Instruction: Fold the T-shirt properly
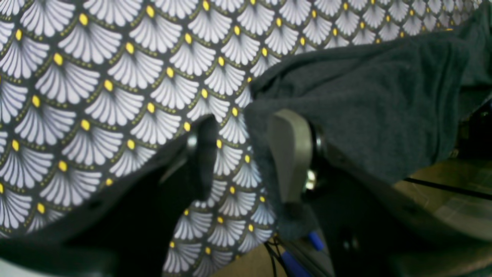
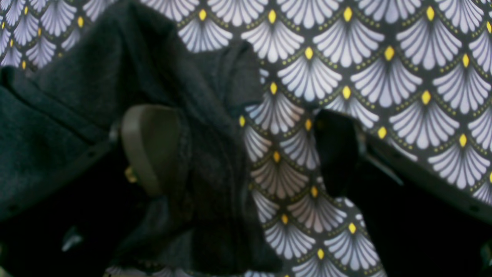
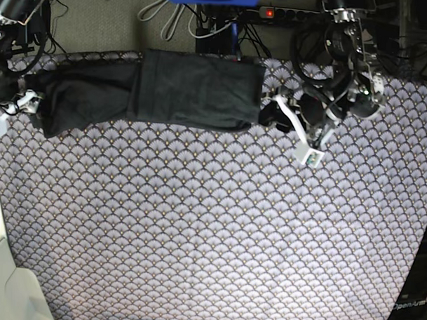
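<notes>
T-shirt [image 3: 166, 95]: one, dark charcoal, lying as a long folded band along the far edge of the bench, on the scallop-patterned cloth [image 3: 211, 230]. Band runs side to side in the base view; the middle part looks doubled and darker, and the end on that view's left tapers and sags toward the bench edge.

Cloth: one, covers the whole bench top.

Arms: two, one at each end of the band.

Left gripper [image 1: 246, 154]: at the band's end on the base view's right, reached in from the far corner. In the left wrist view its jaws stand apart with patterned cloth showing between them. One grey pad [image 1: 290, 154] hovers above the shirt's edge, fabric below it. The other finger hovers above bare cloth. Not pinching anything.

Right gripper [image 2: 246, 154]: at the opposite end, at the bench's edge. Jaws spread wide. One pad [image 2: 150, 148] hovers over bunched shirt fabric, the other finger [image 2: 336, 150] hovers over bare cloth. Shirt touches neither pad; no clamp on it visible.

Power strip [image 3: 292, 12]: one, on the floor beyond the bench, among cables.
</notes>
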`<state>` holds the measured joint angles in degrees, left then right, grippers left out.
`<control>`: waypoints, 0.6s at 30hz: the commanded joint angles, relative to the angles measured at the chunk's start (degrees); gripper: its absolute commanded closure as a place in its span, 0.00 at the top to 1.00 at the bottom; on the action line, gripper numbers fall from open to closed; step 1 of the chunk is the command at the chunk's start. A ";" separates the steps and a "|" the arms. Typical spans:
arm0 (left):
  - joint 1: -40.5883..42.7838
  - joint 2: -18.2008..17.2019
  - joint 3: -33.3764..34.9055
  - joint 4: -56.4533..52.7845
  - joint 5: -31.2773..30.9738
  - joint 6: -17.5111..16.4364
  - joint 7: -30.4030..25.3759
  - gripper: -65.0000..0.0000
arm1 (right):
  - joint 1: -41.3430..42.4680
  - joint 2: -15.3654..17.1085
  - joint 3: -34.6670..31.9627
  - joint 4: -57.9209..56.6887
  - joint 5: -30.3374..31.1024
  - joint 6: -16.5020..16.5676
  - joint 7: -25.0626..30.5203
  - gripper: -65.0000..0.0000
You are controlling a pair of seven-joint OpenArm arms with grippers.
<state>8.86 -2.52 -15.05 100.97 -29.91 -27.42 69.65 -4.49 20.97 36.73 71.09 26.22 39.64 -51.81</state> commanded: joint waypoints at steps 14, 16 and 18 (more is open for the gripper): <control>-0.73 -0.07 -0.03 0.79 -0.99 -0.32 -0.77 0.39 | -0.39 -0.80 -1.08 -1.07 -0.85 0.36 -4.06 0.53; -0.73 -0.07 -0.03 0.79 -0.99 -0.32 -0.77 0.39 | -0.56 -0.80 -2.14 -0.98 -0.85 0.36 -4.06 0.44; -0.73 -0.07 -0.03 0.79 -0.99 -0.32 -0.77 0.39 | -0.83 -0.80 -4.16 -0.80 -0.85 0.36 -4.06 0.33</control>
<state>8.71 -2.52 -15.05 100.92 -29.89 -27.42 69.65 -4.56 21.30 33.80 70.94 25.82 38.98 -51.03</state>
